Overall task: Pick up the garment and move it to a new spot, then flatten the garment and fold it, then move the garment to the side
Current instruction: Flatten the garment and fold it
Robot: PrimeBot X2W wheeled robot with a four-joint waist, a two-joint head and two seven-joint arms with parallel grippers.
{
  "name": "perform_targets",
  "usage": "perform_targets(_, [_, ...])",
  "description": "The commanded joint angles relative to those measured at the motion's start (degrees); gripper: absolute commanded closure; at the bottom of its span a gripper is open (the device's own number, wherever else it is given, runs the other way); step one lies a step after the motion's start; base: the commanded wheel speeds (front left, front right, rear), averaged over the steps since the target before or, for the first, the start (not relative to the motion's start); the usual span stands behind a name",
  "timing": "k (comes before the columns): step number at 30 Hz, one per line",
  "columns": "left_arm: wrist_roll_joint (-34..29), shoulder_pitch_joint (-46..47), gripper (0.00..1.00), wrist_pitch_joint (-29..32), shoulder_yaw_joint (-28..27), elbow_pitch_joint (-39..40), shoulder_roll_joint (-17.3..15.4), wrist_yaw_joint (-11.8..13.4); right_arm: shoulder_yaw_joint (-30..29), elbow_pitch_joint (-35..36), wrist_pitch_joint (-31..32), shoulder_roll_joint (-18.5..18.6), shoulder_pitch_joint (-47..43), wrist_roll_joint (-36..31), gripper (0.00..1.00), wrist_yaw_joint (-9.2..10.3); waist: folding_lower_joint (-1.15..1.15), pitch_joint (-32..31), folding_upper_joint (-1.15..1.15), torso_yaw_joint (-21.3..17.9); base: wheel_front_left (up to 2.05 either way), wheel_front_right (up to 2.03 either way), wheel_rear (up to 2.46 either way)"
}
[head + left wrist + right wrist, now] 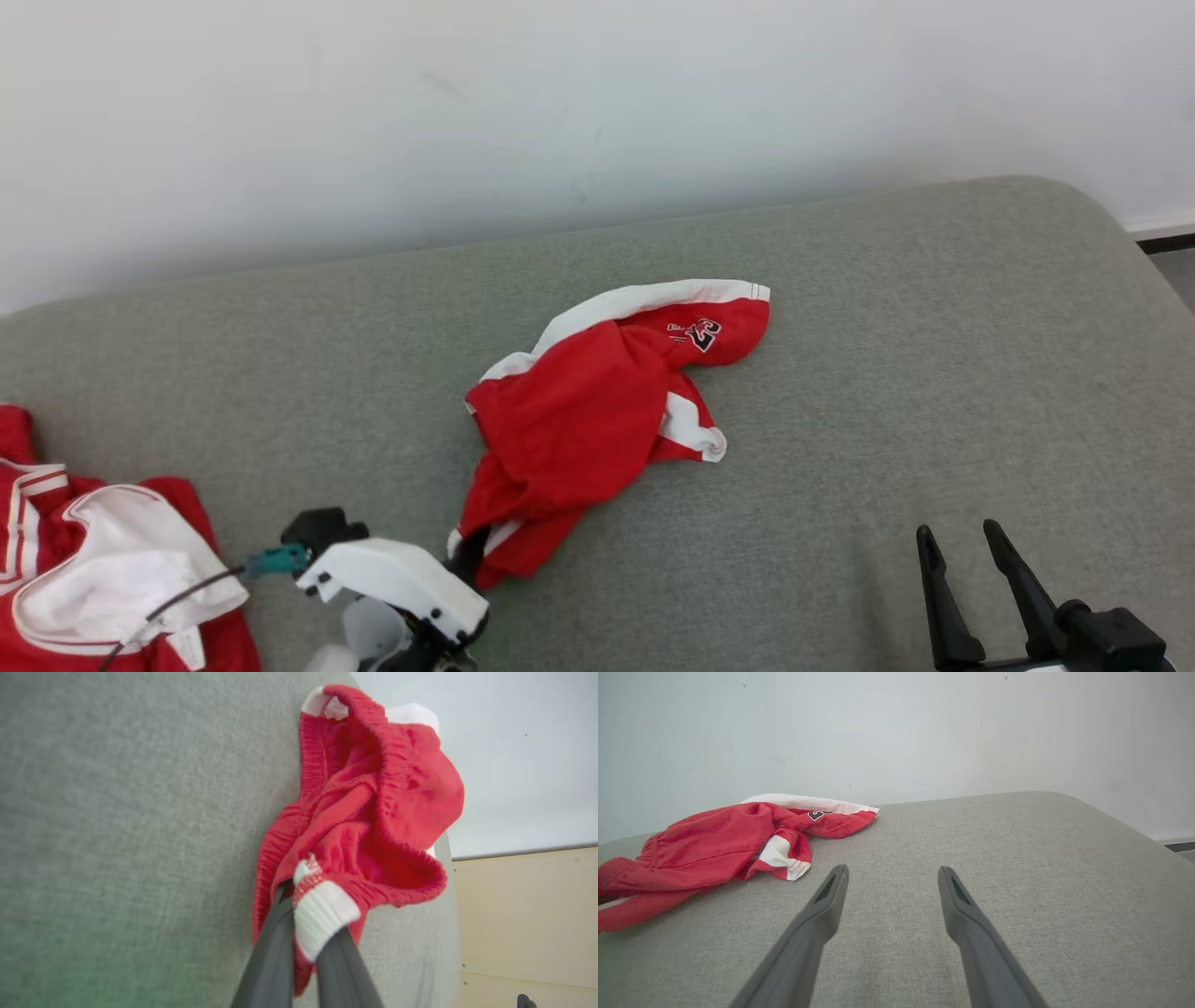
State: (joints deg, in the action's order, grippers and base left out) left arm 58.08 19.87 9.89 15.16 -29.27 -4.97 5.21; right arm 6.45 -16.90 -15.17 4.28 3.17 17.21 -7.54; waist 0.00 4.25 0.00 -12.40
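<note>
Left hand [464,558] clamped on white-banded edge of red garment [579,420], remainder spread ahead of that hand on grey cushion [887,373]. Right hand [957,530] parted, empty, low over cushion; garment well off to its left.

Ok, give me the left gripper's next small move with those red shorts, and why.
Probably pull a little, then let go: the left gripper is shut on an edge of the red shorts, which lie crumpled on the grey cushion, and the right gripper stands open, apart from them.
</note>
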Motion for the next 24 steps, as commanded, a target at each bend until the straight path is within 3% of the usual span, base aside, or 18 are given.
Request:
perform_targets(1, [0.8,-1.7,1.00,-0.5,0.3,0.1,0.3,-0.6,0.1,0.0,0.0,0.7,-0.2,-0.3,0.00,0.10,0.00,0.3,0.00,2.1,0.00,0.00,0.00])
perform_targets(10, [1.1,-8.1,1.00,-3.6,7.6,2.0,1.9,-4.0,1.2,-0.5,0.0,1.4,0.0,0.0,0.00,0.10,0.00,0.4,0.00,4.3,0.00,0.00,0.00])
perform_targets(11, [0.2,-8.3,0.91,-4.4,8.3,2.5,1.8,-4.0,1.3,-0.5,0.0,1.4,0.0,0.0,0.00,0.10,0.00,0.4,0.00,4.4,0.00,0.00,0.00])
perform_targets(13, [-1.7,-8.7,0.00,-6.2,9.3,3.1,1.8,-4.0,1.5,-0.6,0.0,1.5,-0.1,0.0,0.00,0.10,0.00,0.2,0.00,4.2,0.00,0.00,0.00])
perform_targets(18, [-5.5,-10.3,0.00,-8.8,11.1,6.1,-0.2,-3.3,1.8,-1.0,0.0,1.3,-0.9,0.1,0.00,0.10,0.00,-1.0,0.00,3.0,0.00,0.00,0.00])
perform_targets(24, [-11.1,-14.8,0.00,-8.4,13.9,14.9,-6.1,-0.5,1.7,-0.8,0.0,1.0,-1.9,0.4,0.00,0.10,0.00,-2.6,0.00,0.9,0.00,0.00,0.00])
